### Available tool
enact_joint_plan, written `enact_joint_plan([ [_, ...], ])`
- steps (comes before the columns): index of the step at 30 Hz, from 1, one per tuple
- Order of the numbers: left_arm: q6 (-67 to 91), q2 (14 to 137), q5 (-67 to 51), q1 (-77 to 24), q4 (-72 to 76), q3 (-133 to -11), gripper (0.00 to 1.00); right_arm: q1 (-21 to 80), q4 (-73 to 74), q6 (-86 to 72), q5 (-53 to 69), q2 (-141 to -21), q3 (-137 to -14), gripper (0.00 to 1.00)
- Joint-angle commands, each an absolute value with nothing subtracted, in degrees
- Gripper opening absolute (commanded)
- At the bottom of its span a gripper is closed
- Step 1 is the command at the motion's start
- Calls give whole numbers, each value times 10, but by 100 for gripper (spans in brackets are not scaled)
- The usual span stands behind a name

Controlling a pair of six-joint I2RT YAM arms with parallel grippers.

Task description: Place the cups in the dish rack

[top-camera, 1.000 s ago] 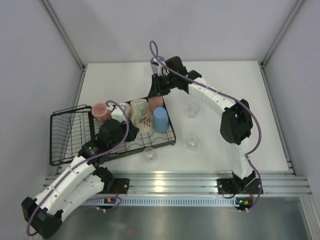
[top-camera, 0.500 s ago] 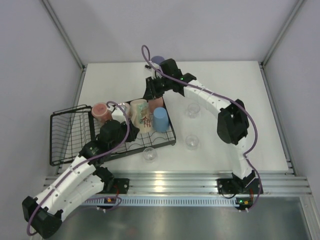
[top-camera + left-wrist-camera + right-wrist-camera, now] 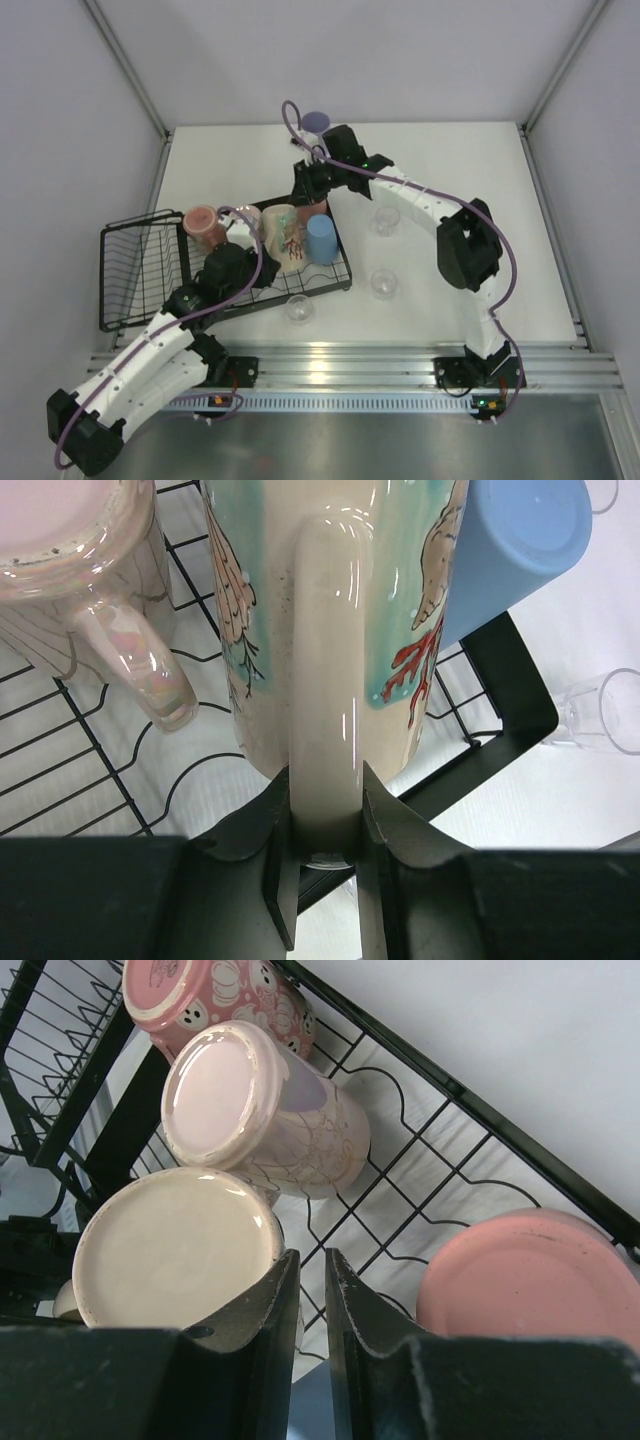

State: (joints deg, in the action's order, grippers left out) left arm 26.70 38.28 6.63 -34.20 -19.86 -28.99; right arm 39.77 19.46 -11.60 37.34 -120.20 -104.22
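Observation:
My left gripper is shut on the handle of the cream mug, which stands upside down in the black dish rack. A pale pink mug sits to its left and a blue tumbler to its right. My right gripper hovers over the rack's far side. Its jaws are nearly together with nothing between them, between the cream mug's base and a salmon-pink tumbler. A patterned pink mug stands by the basket end.
A lavender cup stands on the white table behind the right wrist. Three clear glasses stand on the table right of and in front of the rack. Rack wires run under the right gripper.
The right arm has swung from over the lavender cup toward the rack, uncovering that cup, and its jaws have narrowed. The left arm has nudged the cream mug slightly nearer.

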Motion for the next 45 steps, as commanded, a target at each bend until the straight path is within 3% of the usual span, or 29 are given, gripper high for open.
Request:
enact_joint_plan([
  [1, 265, 383, 41, -346, -95, -296, 0, 432, 142, -101, 429, -1143, -1049, 18],
  [13, 265, 397, 41, -347, -106, -287, 1, 441, 122, -83, 446, -1147, -1042, 17],
  [20, 272, 398, 40, -351, -106, -276, 10, 447, 119, -71, 447, -1150, -1042, 17],
  [25, 273, 397, 50, -353, -107, -267, 0, 450, 127, -69, 435, -1148, -1037, 17],
  [36, 278, 383, 82, -360, -115, -258, 0, 447, 269, -37, 259, -1139, -1099, 15],
  [45, 274, 388, 105, -366, -120, -254, 0, 459, 315, 3, 271, -1128, -1084, 14],
])
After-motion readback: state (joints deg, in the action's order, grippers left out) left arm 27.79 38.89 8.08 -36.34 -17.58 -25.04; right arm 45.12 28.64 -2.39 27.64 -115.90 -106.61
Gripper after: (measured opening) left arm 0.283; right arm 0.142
